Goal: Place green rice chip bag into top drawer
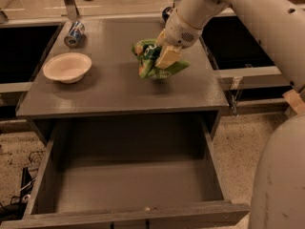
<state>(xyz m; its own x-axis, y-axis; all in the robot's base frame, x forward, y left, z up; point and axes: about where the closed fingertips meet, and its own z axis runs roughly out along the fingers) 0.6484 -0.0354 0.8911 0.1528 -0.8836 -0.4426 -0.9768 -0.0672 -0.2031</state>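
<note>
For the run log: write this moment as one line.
gripper shut on bag | over table | drawer open | bag not yet inside

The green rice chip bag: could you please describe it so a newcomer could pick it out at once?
Find the grey table above the open top drawer. Right of the tabletop's middle, the gripper is shut on the green rice chip bag. It is the only crinkly bright green thing there; the white bowl and blue can lie further left.

Your one camera looked steeply down (close in) across the top drawer [128,187] and desk [114,97]; the tool [166,58], gripping the green rice chip bag [145,54], sat upper centre.
</note>
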